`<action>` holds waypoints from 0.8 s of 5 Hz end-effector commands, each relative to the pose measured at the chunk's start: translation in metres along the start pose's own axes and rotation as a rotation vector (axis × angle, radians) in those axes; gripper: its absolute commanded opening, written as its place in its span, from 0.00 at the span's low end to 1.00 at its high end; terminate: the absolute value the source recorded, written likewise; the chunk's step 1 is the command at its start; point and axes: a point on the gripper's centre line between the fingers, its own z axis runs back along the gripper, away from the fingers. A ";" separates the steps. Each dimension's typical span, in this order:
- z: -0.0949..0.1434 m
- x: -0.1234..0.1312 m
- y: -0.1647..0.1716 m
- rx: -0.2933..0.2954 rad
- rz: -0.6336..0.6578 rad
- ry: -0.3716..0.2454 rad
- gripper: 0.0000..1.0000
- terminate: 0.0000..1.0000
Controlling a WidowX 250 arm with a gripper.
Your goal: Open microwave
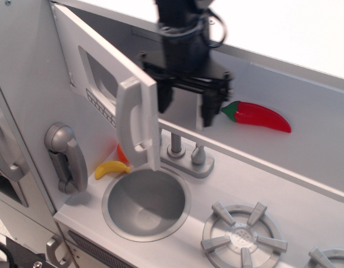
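The microwave [99, 72] is a light-grey compartment at the upper left. Its door stands swung out toward me, window and button row foreshortened. The curved silver bar handle [131, 120] is on the door's free edge. My black gripper [187, 107] hangs just right of the door's free edge, behind it, above the faucet. Its fingers [208, 111] are apart and hold nothing. It looks blurred from motion.
A red chili pepper [258, 115] lies on the shelf behind. A faucet [185, 151] stands behind the round sink [146, 204]. A yellow banana [110, 168] and an orange item [122, 152] lie left of the sink. A silver telephone handset [66, 157] hangs at left. A burner [243, 234] is at lower right.
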 end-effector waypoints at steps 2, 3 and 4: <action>0.015 -0.037 0.069 0.071 0.005 0.019 1.00 0.00; 0.023 -0.063 0.091 0.055 -0.057 0.035 1.00 0.00; 0.029 -0.072 0.108 0.067 -0.081 0.044 1.00 0.00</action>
